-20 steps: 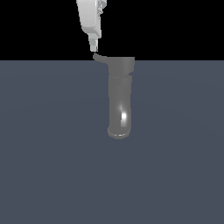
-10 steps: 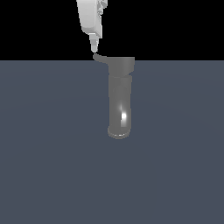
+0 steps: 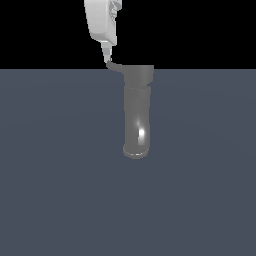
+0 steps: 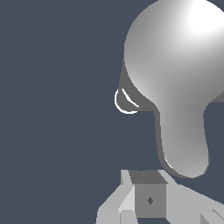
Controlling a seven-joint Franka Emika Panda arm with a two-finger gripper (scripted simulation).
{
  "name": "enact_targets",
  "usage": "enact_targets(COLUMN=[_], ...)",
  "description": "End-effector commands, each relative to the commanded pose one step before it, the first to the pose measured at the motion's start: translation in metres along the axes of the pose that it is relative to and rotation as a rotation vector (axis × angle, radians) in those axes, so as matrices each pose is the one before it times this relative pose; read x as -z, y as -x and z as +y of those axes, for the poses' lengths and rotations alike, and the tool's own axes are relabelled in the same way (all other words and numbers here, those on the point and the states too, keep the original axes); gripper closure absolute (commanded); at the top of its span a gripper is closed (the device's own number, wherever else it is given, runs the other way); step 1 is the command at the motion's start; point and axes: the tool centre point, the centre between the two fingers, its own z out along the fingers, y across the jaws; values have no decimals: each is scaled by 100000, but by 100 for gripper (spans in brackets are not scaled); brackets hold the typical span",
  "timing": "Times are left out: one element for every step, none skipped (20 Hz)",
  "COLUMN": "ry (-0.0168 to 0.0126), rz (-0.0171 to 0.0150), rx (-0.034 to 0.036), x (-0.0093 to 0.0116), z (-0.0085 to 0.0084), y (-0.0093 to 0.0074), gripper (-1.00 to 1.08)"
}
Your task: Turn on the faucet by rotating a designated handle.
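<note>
One arm, one fixture: the faucet (image 3: 137, 112) stands mid-scene on the flat grey floor (image 3: 50, 175), thick glossy tube w/ a wider cap up top, and the handle (image 3: 114, 65) pokes out of that cap toward the exterior view's left as a thin curved lever. White gripper (image 3: 107, 56) hangs directly above the lever's outer end, fingertip apparently touching or just shy of it, approx. at the tip. That spot makes sense: pushing at the far end gives the most leverage for rotating the handle about the cap, and coming from above keeps the arm off the spout. Exterior view gives the sideways layout, i.e. lever vs. body, but only one slim finger is visible, so I cannot tell if the fingers are spread or closed. Wrist view looks down the fixture instead: faucet (image 4: 175, 78) fills it as a big rounded dome, a tapered grey part, prob. the handle (image 4: 183, 144), reaching toward the gripper (image 4: 151, 199), whose fingertips show at the bottom.
</note>
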Motion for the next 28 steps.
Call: enact_targets(ry=[1216,183,191,191,191,191,192,192,193,0,-3681,151,166,152,166,152,166,166,166,152,166,166,166,166,166,180,166,166], rz=[168,11,12,12,11,11,11,11,10,0,-250,9,10,9,10,9,10,10,10,9,10,10,10,10,11,12,11,11], rx=[-488,-154,-160,-159,-159,-159,-158,-158,-157,0,577,-28,-31,-28,-31,-28,-30,-30,-30,-27,-30,-29,-29,-29,-29,-31,-28,-28], x=[-460,-107,-111,-111,-111,-111,-111,-111,-110,0,1456,-55,-63,-54,-62,-54,-62,-62,-61,-53,-61,-61,-61,-60,-60,-67,-60,-59], z=[1055,328,327,329,331,333,335,337,340,0,-1093,298,295,301,298,304,302,303,305,311,308,310,311,313,315,312,318,319], y=[-110,-11,-14,-14,-13,-13,-12,-11,-10,0,357,-154,-156,-156,-158,-157,-159,-159,-160,-160,-161,-162,-163,-163,-164,-166,-165,-166], gripper=[108,108,108,108,108,108,108,108,108,108,108,108,108,108,108,108,108,108,108,108,108,108,108,108,108,108,108,108])
